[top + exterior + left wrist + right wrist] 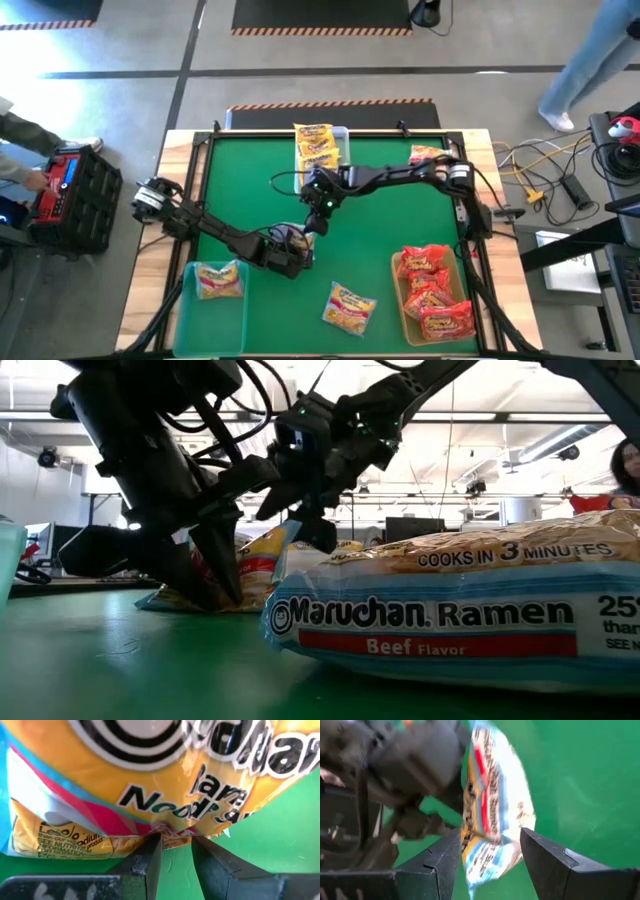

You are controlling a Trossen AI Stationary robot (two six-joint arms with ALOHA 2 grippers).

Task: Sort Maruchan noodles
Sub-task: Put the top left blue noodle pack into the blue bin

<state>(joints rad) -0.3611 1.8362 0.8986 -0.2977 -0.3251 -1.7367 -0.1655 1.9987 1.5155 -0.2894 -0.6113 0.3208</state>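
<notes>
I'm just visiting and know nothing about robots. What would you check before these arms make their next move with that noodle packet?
1. Right gripper lined up: ok, its fingers stand open on either side of the yellow and pale-blue packet.
2. Left gripper at the packet: ok, the packet's edge lies at its tip.
3. Packet firmly held: cannot tell.
4. Room between the arms: not ok, both grippers crowd the same packet mid-table.
5. Space in the teal bin: ok, it holds only one packet.
6. Loose beef packet out of the way: ok, it lies apart, nearer the table's edge.
</notes>
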